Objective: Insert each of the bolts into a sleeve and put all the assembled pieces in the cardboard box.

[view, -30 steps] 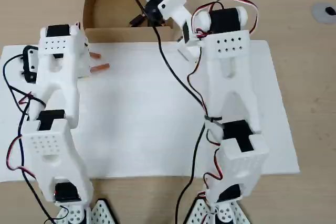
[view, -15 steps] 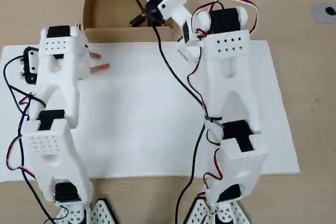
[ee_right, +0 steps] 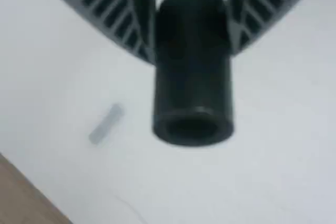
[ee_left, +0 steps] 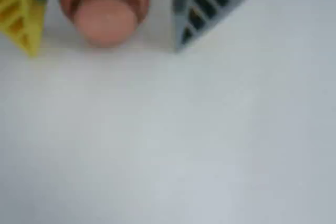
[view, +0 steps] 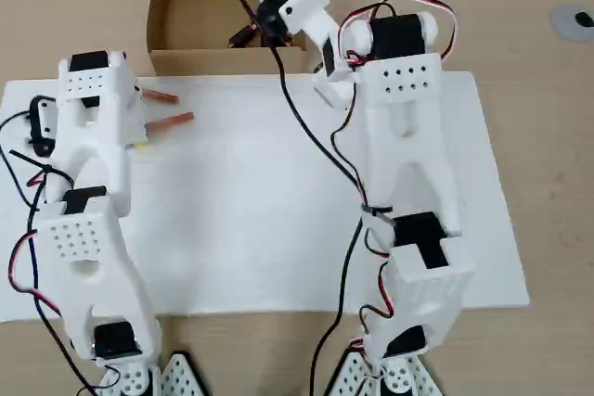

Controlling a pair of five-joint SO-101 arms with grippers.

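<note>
The cardboard box (view: 213,62) stands at the tabletop's (view: 538,90) far edge, left of centre, just behind a sheet (view: 241,210). On the sheet, near its far left corner, lie a bolt (view: 160,96) and, nearer, a second bolt (view: 174,120). The sleeve (ee_right: 191,87) sits in the right hand (ee_right: 191,48).

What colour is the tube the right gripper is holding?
Black. The sleeve shows best in the right wrist view.

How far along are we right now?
Done: at least one joined bolt and sleeve, in the box. In hand: the right gripper is shut on a black sleeve; a bolt sits at the left gripper. Left: joining them, the loose bolts on the paper, then loading the cardboard box.
</note>
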